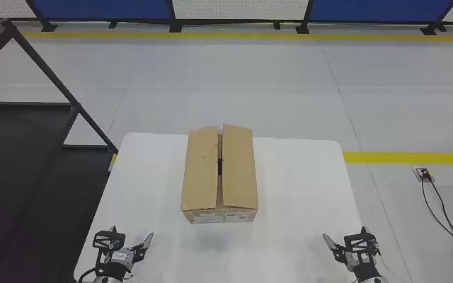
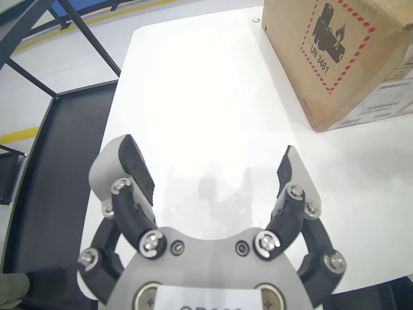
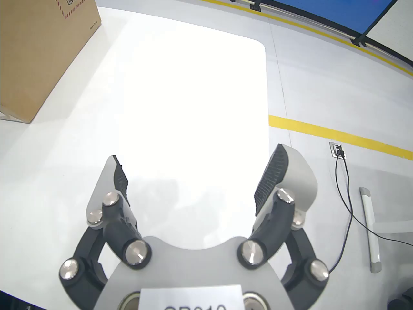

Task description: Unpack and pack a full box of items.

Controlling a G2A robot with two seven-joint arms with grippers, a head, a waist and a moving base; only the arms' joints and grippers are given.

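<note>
Top view: cardboard box [image 1: 219,173] sits mid-table on the white table [image 1: 304,205], long side running away from the robot, top flaps folded down with a narrow dark slit along the centre seam (contents not visible). Left gripper [image 1: 131,239] is at the near left corner and right gripper [image 1: 347,237] at the near right corner; both are well apart from the box and hold nothing. Left wrist view: claw spread wide and empty, ribbed pads [image 2: 137,166] over bare tabletop. A box corner lies ahead and to one side, with a red-dashed hazard label on its side face. A dark metal rack [image 2: 48,149] stands just beside the table edge. Right wrist view: claw also spread wide and empty above the table, with the box side and its label off at the edge. A black cable [image 3: 343,195] trails across the floor, which has a yellow floor line [image 3: 338,137].
</note>
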